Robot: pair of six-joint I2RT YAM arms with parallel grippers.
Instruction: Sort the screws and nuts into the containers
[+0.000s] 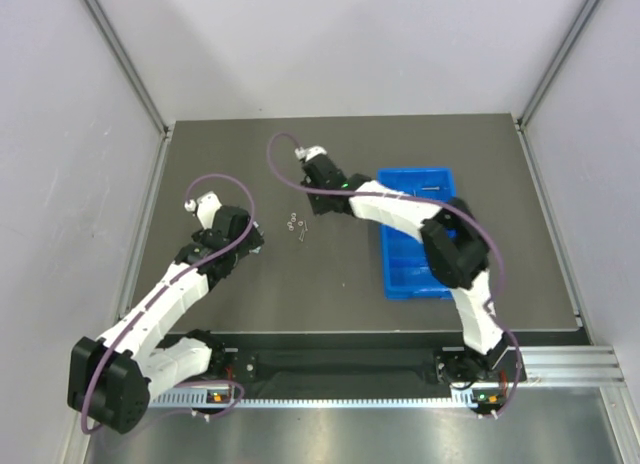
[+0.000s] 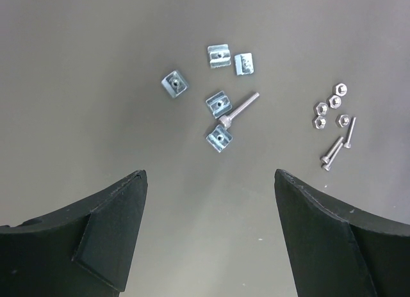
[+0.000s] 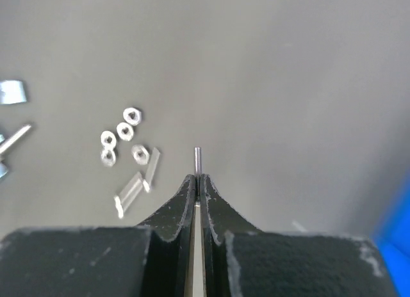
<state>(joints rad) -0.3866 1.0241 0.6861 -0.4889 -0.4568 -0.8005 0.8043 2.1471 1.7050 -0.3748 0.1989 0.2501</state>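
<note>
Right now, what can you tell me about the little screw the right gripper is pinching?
The screw is a thin, straight, silvery-grey metal pin. Only its short end shows, poking out past the tips of the right gripper, whose black fingers are shut tight on it from both sides. The rest, head included, is hidden between them. It seems to touch nothing else and sits apart from the loose nuts on the grey table.

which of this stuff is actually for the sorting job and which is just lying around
For the job: loose screws, held screw, hex nuts, square nuts, blue tray.

Just there: nothing stray, only fixtures: table, front rail.
</note>
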